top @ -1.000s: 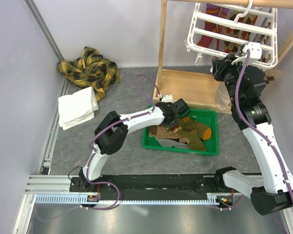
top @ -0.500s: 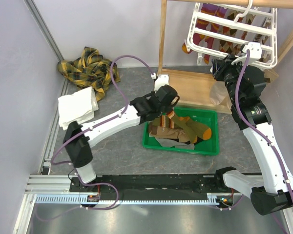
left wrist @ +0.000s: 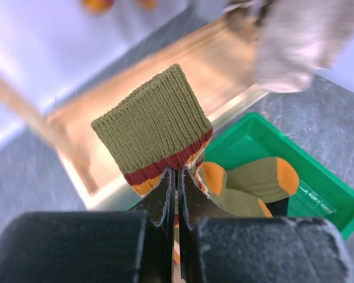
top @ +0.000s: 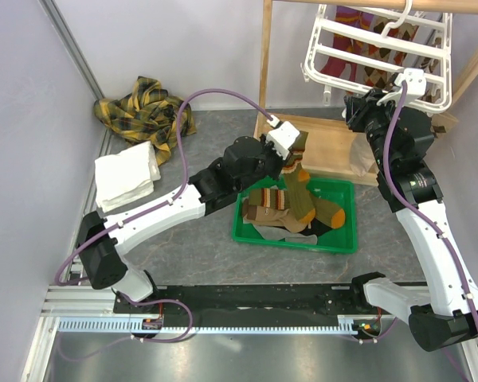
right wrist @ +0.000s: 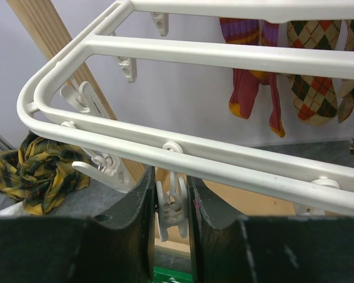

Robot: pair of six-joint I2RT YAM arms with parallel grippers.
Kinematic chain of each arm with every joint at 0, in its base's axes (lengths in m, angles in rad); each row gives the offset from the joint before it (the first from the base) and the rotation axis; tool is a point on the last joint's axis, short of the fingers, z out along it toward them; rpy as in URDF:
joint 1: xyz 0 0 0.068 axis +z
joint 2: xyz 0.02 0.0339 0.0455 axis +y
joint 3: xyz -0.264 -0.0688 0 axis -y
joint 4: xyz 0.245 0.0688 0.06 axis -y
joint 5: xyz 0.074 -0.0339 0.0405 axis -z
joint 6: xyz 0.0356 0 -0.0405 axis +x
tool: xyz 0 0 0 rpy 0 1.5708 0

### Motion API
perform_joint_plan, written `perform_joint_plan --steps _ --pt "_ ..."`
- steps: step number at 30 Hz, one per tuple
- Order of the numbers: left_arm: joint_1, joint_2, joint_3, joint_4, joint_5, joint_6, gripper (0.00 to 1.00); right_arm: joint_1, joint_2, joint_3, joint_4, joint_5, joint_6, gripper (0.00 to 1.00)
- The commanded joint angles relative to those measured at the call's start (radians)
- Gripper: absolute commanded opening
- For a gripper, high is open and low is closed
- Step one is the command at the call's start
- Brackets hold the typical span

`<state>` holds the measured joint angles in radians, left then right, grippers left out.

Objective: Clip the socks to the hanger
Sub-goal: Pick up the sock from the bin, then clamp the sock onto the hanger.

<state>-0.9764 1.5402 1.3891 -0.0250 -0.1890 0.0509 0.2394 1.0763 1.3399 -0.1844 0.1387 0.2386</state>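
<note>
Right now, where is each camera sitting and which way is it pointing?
Top external: above and behind the arms, looking down; both arms show, left gripper holding an olive sock above the green tray.
Left wrist: on the left arm, looking along its shut fingers at the sock's cuff and the tray.
Right wrist: just below the hanger, facing the wall; right gripper pinches a clip.
Shared: top and right wrist both show hanger and plaid cloth.

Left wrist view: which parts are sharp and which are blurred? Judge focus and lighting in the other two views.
Left wrist view: the olive sock cuff is crisp, the wooden base behind it smeared, a grey shape at top right unrecognisable. Right wrist view: the hanger bars are sharp, the near jaws dark and featureless. Top external view: even soft light, no glare, sharp throughout.
</note>
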Motion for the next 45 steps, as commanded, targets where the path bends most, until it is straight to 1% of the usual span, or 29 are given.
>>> perform_joint_plan --steps 1,2,4,10,15,22,40,41,45 --pt "0.004 -0.028 -0.006 0.212 0.213 0.279 0.02 0.012 -0.016 0.022 -0.041 -0.070 0.001 0.00" --pt "0.005 -0.020 -0.001 0.224 0.256 0.290 0.02 0.011 -0.016 0.022 -0.038 -0.076 -0.001 0.00" --pt "0.004 -0.006 0.030 0.244 0.299 0.309 0.02 0.012 -0.016 0.025 -0.036 -0.090 0.001 0.00" --pt "0.005 0.076 0.116 0.279 0.347 0.343 0.02 0.011 -0.021 0.021 -0.027 -0.108 0.008 0.00" --pt "0.004 0.145 0.165 0.296 0.323 0.380 0.02 0.011 -0.021 0.024 -0.027 -0.123 0.018 0.00" --pt "0.005 0.204 0.226 0.316 0.310 0.425 0.02 0.012 -0.021 0.025 -0.026 -0.136 0.025 0.00" --pt "0.005 0.245 0.280 0.353 0.280 0.437 0.02 0.012 -0.021 0.018 -0.023 -0.134 0.027 0.00" --pt "0.005 0.248 0.284 0.353 0.275 0.437 0.02 0.011 -0.021 0.018 -0.023 -0.160 0.031 0.00" --pt "0.007 0.259 0.303 0.350 0.275 0.437 0.02 0.011 -0.021 0.019 -0.017 -0.177 0.045 0.00"
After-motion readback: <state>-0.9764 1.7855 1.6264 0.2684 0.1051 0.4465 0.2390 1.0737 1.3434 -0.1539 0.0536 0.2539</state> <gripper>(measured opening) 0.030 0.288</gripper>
